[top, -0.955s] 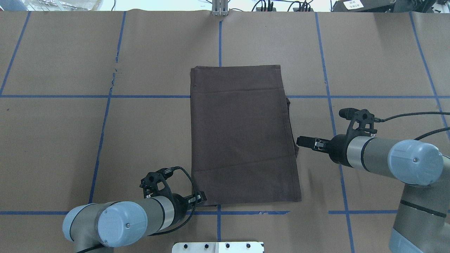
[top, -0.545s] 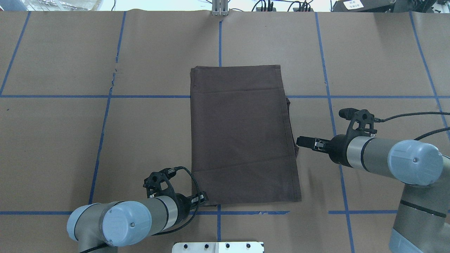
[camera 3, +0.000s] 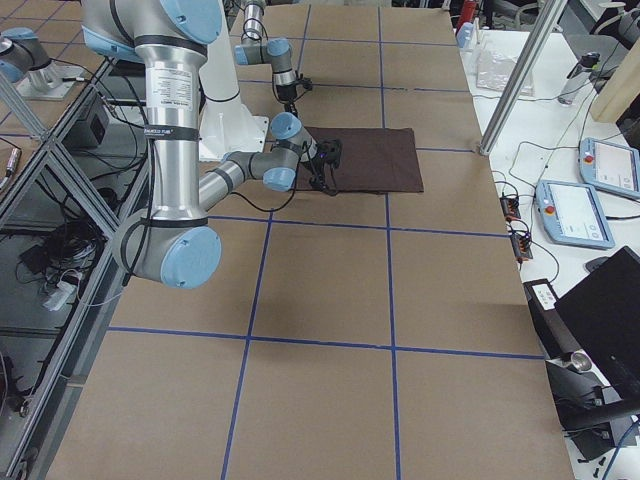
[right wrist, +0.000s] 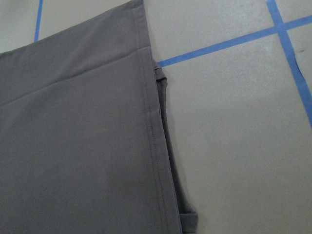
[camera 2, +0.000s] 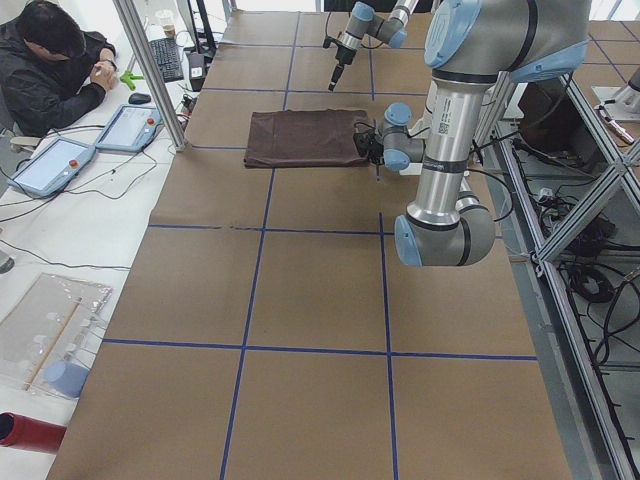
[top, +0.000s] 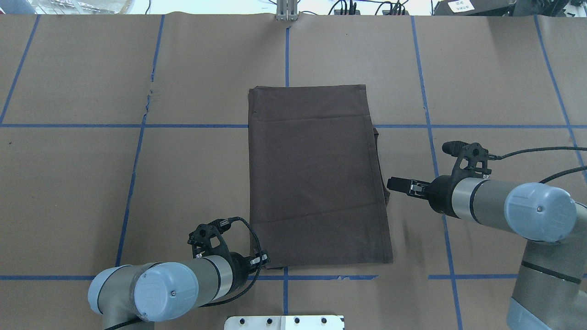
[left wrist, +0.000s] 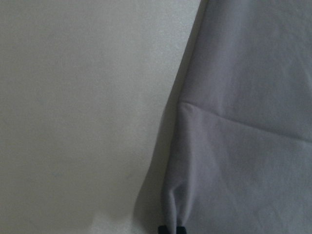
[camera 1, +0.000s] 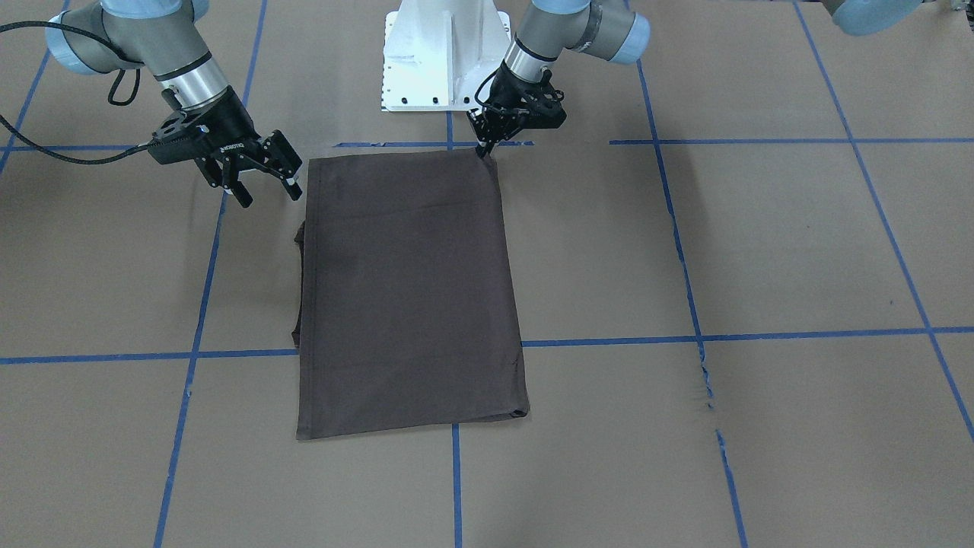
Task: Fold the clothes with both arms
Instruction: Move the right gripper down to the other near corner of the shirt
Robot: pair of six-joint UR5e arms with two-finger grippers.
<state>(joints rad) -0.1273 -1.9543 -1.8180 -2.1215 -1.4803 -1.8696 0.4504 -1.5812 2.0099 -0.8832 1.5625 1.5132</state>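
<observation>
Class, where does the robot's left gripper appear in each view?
Front-facing: left gripper top centre.
Overhead: left gripper bottom, left of centre.
Exterior left: left gripper upper centre.
Exterior right: left gripper upper centre.
Left wrist: fingertips bottom edge.
Right wrist: absent.
Landmark: T-shirt corner it pinches.

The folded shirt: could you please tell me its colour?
The shirt is plain dark grey-brown; best seen overhead.

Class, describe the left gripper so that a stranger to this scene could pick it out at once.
On the brown table lies a dark folded shirt. The left gripper is by the white base, shut on the shirt's corner; the right gripper hangs open beside the shirt's edge.
</observation>
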